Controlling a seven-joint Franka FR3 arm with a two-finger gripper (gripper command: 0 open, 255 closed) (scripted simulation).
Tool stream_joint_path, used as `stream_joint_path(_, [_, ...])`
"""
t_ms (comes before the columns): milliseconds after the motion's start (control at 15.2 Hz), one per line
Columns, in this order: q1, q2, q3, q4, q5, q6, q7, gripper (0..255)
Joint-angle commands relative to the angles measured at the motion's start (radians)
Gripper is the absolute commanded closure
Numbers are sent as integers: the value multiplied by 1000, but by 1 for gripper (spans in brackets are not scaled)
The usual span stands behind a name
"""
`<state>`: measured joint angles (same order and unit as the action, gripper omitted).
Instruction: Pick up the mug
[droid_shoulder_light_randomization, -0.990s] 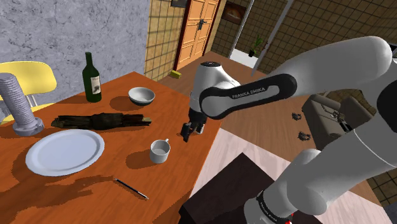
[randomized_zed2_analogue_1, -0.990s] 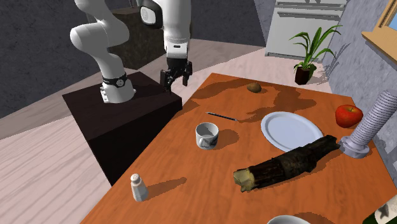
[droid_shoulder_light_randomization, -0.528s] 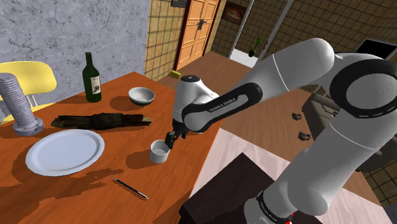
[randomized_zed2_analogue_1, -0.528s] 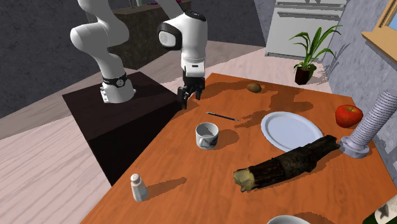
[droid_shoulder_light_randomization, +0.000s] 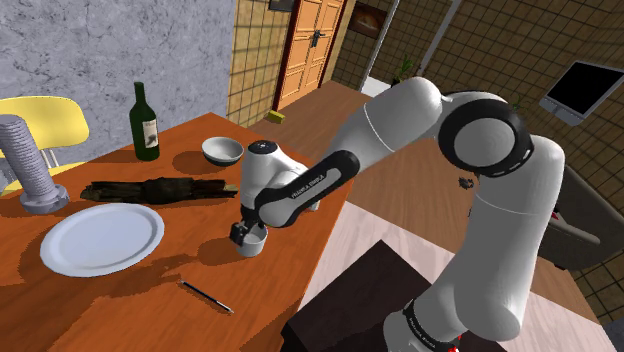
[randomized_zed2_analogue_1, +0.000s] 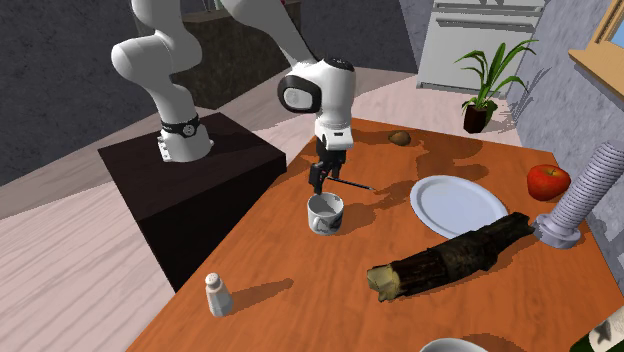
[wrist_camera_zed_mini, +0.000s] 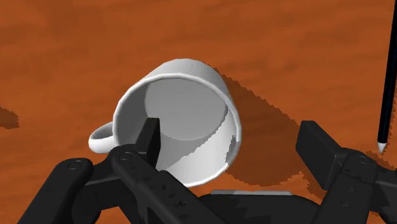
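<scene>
Here, a white mug stands upright on a brown wooden table, near the edge closest to the robot's stand. The black gripper hangs low over the mug's rim, its fingers spread apart and gripping nothing. In the wrist view, one finger overlaps the rim near the handle; the other stands clear of the mug's outer wall — whether either touches is unclear. A thin black pen lies near the mug. Farther along the table rests a white plate, with a dark, bark-covered log beside it.
</scene>
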<state>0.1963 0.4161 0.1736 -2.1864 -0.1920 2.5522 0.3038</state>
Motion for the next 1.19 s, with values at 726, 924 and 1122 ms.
stream_joint_path(726, [48, 192, -41, 112, -59, 87, 44, 255])
stream_joint_path(924, [48, 192, -41, 111, -59, 88, 44, 255])
stream_joint_path(1122, [48, 192, -41, 111, -59, 88, 44, 255])
